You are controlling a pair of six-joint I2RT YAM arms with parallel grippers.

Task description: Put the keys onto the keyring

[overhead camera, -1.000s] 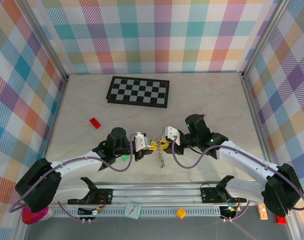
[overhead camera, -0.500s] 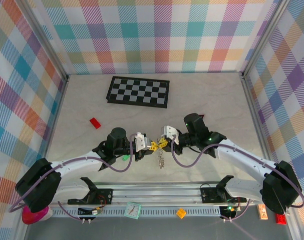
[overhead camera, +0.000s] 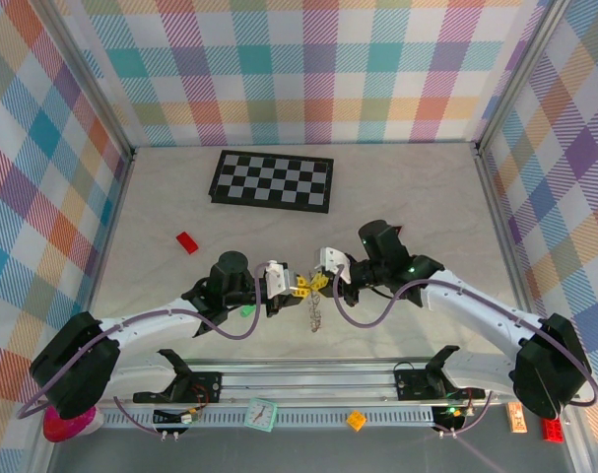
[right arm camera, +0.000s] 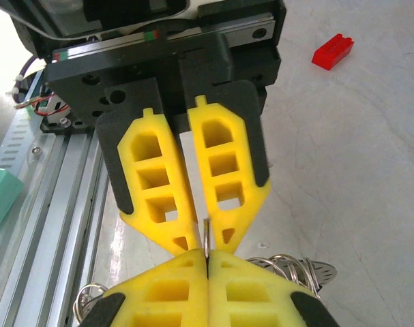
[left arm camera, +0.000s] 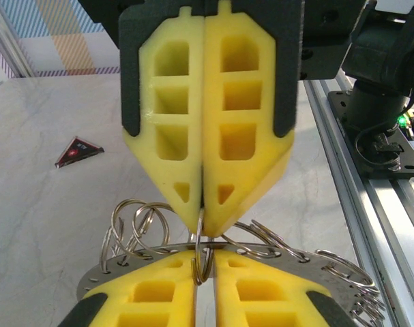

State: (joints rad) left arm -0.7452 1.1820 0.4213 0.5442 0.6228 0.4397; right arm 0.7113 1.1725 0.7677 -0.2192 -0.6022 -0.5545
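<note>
The keyring [overhead camera: 316, 313] hangs between my two grippers over the table's near middle, a flat grey plate [left arm camera: 291, 261] fringed with wire loops [right arm camera: 282, 262]. My right gripper [right arm camera: 207, 262] is shut on one upright loop [left arm camera: 195, 272]; in the left wrist view it [left arm camera: 203, 221] pinches that loop from above. My left gripper [left arm camera: 205, 262] faces it tip to tip. Its jaws stand a narrow gap apart around the same loop, and the gap also shows on this gripper [right arm camera: 207, 238] in the right wrist view. A bright green key head [overhead camera: 247, 310] peeks out under the left arm.
A black-and-white checkerboard [overhead camera: 272, 180] lies at the back. On the left lies a small red brick [overhead camera: 187, 241], and on the right a red triangle [left arm camera: 77, 151]. The aluminium rail [overhead camera: 299, 379] with the arm bases runs along the near edge, close under the grippers.
My right gripper has moved slightly left and has shut on the wire loop. The left jaws have parted slightly. The hanging keyring has shifted a little left.
</note>
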